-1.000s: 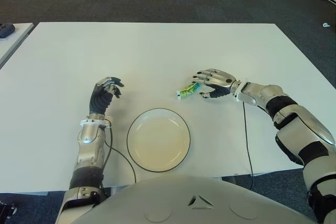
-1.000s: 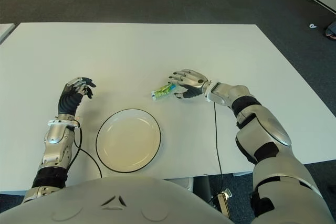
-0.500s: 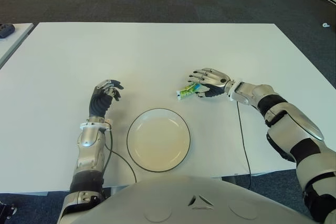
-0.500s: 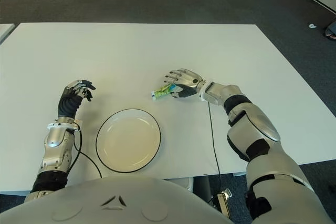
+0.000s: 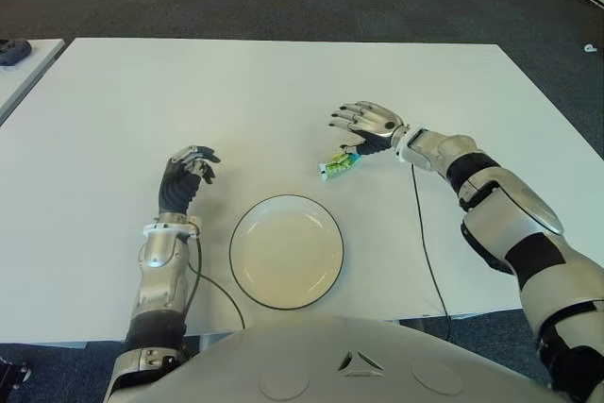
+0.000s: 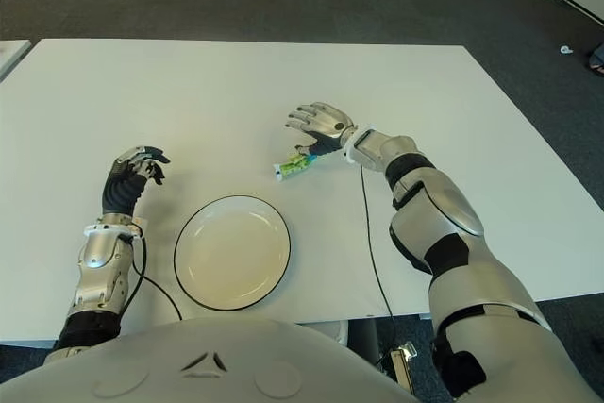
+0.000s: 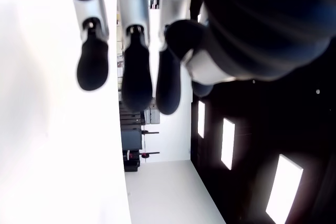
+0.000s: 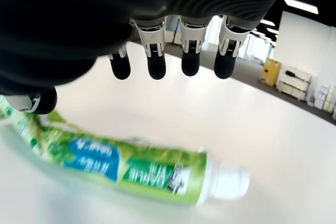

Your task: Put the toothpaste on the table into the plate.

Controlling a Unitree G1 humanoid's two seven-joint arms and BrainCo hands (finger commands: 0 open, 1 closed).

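A small green and blue toothpaste tube (image 5: 340, 164) lies flat on the white table (image 5: 283, 92), just beyond the right rim of the round white plate (image 5: 286, 252) with its dark edge. My right hand (image 5: 360, 127) hovers at the tube's far end, fingers spread and holding nothing. In the right wrist view the tube (image 8: 131, 169) lies under the extended fingertips (image 8: 190, 61), its white cap pointing away from the thumb. My left hand (image 5: 185, 173) shows left of the plate, fingers curled on nothing.
A black cable (image 5: 423, 233) runs from the right wrist toward the table's near edge, and another loops from the left wrist beside the plate. Dark carpet lies beyond the table. A second table's corner (image 5: 24, 49) shows at far left.
My right hand has slid left and away along the table with its fingers still spread above the tube. The toothpaste has stayed in place. The left hand drew back slightly.
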